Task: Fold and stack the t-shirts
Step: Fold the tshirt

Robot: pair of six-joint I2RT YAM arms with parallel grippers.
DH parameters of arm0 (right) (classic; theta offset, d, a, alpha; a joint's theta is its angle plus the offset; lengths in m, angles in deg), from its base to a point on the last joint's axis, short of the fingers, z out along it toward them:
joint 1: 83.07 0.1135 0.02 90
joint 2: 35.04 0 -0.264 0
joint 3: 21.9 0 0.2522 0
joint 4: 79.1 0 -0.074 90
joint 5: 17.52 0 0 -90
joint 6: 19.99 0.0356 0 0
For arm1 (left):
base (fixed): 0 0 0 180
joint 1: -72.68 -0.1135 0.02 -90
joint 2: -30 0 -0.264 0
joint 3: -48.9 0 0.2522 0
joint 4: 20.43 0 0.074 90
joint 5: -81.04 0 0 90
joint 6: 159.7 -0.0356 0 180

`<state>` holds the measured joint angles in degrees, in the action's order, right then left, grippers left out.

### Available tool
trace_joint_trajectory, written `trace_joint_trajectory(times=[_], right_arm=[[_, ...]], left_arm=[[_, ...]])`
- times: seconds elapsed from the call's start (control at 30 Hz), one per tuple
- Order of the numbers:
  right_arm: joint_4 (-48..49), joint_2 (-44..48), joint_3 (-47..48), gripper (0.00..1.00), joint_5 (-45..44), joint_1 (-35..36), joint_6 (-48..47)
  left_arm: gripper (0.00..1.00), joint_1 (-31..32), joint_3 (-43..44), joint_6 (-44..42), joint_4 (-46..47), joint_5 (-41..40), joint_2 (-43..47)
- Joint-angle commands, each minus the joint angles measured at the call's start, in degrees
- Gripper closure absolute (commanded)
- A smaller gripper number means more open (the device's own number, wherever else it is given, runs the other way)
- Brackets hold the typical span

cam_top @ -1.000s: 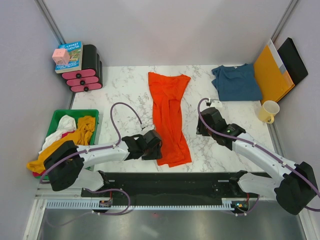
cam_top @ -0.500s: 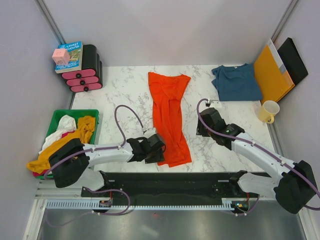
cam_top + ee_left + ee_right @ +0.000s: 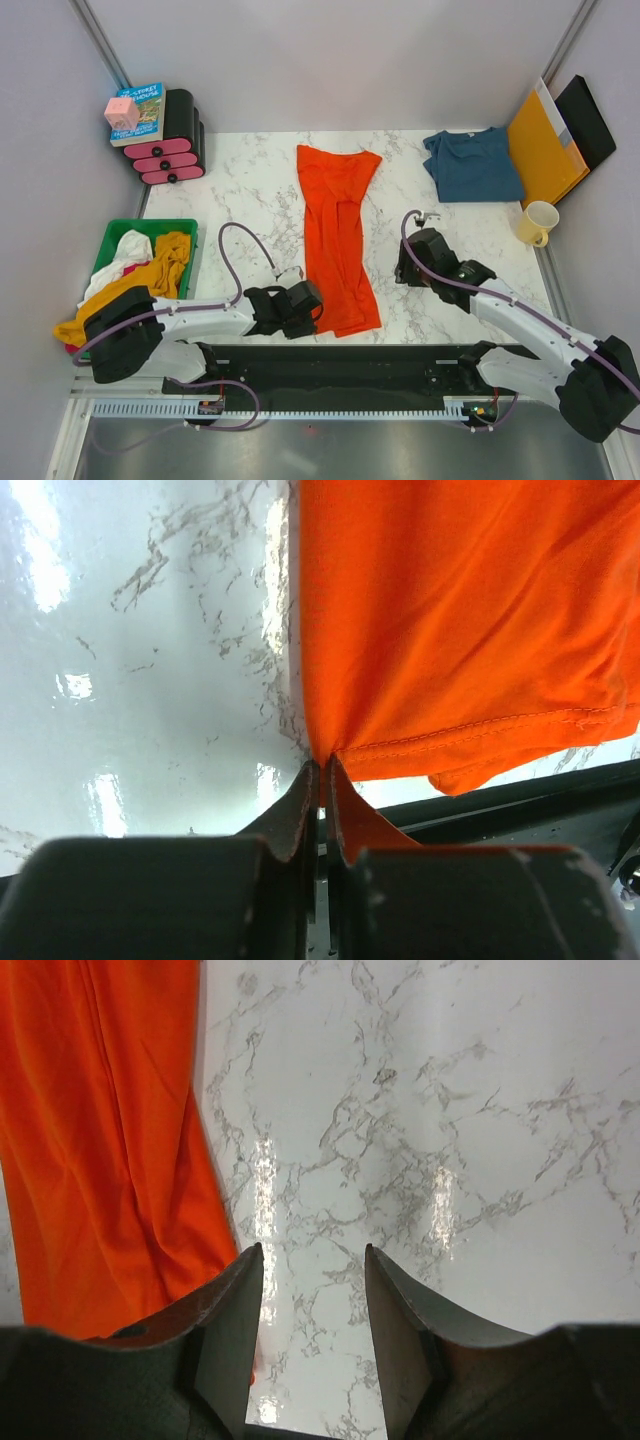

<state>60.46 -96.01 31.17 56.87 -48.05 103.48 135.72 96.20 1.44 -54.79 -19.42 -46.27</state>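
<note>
Tabletop [image 3: 250, 190] holds one orange shirt [image 3: 338, 240] and one teal shirt [image 3: 472, 165].

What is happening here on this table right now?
T-shirts are being folded on a marble table. The left gripper is shut on the near left corner of the orange-red t-shirt, which lies in a long strip down the middle. The right gripper is open over bare marble just right of that shirt and holds nothing. The teal-blue t-shirt lies at the far right, untouched.
</note>
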Motion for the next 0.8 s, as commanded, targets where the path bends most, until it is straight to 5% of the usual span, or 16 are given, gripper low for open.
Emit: trace_joint_trajectory(times=[0.0, 0.33, 0.77], right_arm=[[-0.4, 4.4, -3.8, 0.47, 5.2, 1.2, 2.5], [1.0, 9.5, -11.7, 0.42, 9.6, 9.0, 9.9], [9.3, -1.6, -13.6, 0.43, 4.2, 17.6, 14.8]], left_arm=[[0.97, 0.8, -1.1, 3.2, -2.3, -1.9, 1.0], [0.98, 1.3, 1.0, 1.5, -2.2, -2.2, -1.9], [0.98, 2.6, 2.7, 0.1, -3.2, -2.5, -2.3]])
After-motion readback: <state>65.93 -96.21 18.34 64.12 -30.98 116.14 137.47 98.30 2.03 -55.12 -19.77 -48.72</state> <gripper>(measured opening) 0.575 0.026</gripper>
